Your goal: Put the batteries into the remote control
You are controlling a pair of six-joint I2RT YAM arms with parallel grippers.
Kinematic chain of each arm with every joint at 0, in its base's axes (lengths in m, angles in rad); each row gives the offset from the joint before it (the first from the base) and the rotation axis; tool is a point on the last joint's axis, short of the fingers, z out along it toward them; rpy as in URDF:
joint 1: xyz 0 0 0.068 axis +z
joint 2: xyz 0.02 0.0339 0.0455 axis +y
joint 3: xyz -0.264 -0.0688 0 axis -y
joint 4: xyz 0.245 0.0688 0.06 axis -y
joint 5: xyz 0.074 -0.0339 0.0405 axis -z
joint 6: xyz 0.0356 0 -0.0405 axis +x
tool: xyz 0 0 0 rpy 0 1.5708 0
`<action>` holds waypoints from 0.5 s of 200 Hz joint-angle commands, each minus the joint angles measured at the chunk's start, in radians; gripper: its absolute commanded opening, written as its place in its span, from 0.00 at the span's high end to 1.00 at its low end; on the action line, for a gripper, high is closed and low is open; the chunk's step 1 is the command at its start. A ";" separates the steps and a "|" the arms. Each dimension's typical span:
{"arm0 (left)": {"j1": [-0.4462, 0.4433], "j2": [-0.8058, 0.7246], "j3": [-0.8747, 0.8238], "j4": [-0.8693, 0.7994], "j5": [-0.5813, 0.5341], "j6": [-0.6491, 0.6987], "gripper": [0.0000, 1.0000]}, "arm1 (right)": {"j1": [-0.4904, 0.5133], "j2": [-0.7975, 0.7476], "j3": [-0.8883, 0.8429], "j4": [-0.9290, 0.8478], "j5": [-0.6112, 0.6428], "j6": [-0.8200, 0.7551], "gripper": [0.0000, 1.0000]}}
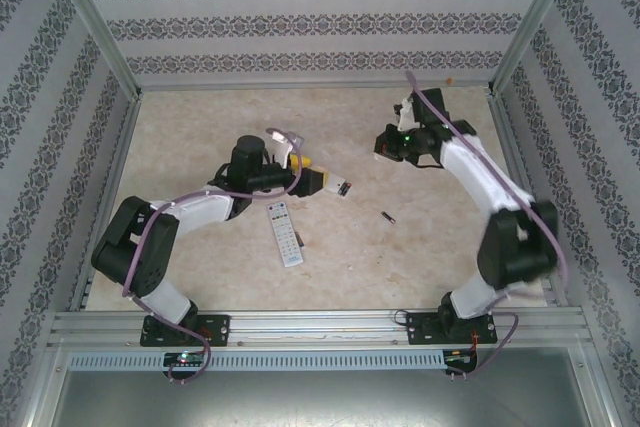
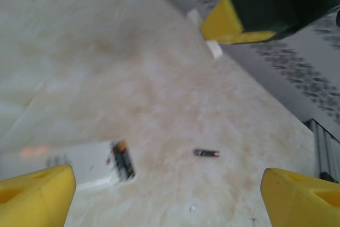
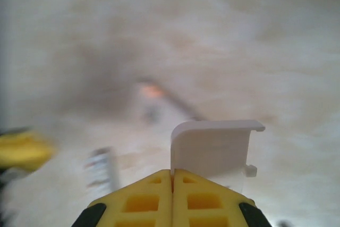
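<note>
A patterned wall rings the pale tabletop. A long remote lies buttons-up, just near of the left claw. A second remote lies beneath that claw, its battery bay open at the right end. One seated battery is in the bay, its coppery end showing.

The left claw's fingers stand wide apart and grip nothing. In the left wrist view the second remote runs close past the lower-left finger; whether they touch I cannot tell.

The loose battery lies flat on bare tabletop between the two arms, right of the left claw and slightly nearer. In the left wrist view it sits ahead of the gap between the fingers, a little right of the open bay and apart from it.

The right claw is closed tight, pinching a white cover by its lower edge so that it stands above the fingertips. This claw hangs farther back on the right, well apart from the loose battery. The ground under it is too blurred to read.
</note>
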 commanded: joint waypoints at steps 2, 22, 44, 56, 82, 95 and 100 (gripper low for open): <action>-0.011 0.017 0.022 0.424 0.170 0.177 0.12 | 0.032 -0.090 -0.079 0.139 -0.322 0.069 0.98; -0.015 0.060 0.048 0.525 0.179 0.248 0.12 | 0.069 -0.144 -0.091 0.131 -0.380 0.077 0.98; -0.014 0.091 0.067 0.602 0.207 0.273 0.11 | 0.098 -0.180 -0.091 0.127 -0.381 0.090 0.97; -0.016 0.093 0.082 0.582 0.235 0.287 0.11 | 0.111 -0.183 -0.088 0.136 -0.383 0.109 0.97; -0.032 0.081 0.067 0.572 0.265 0.353 0.13 | 0.130 -0.188 -0.074 0.174 -0.398 0.148 0.97; -0.043 0.069 0.054 0.553 0.271 0.401 0.14 | 0.135 -0.191 -0.072 0.195 -0.406 0.166 0.97; -0.047 0.065 0.053 0.540 0.267 0.420 0.14 | 0.138 -0.189 -0.070 0.197 -0.408 0.170 0.97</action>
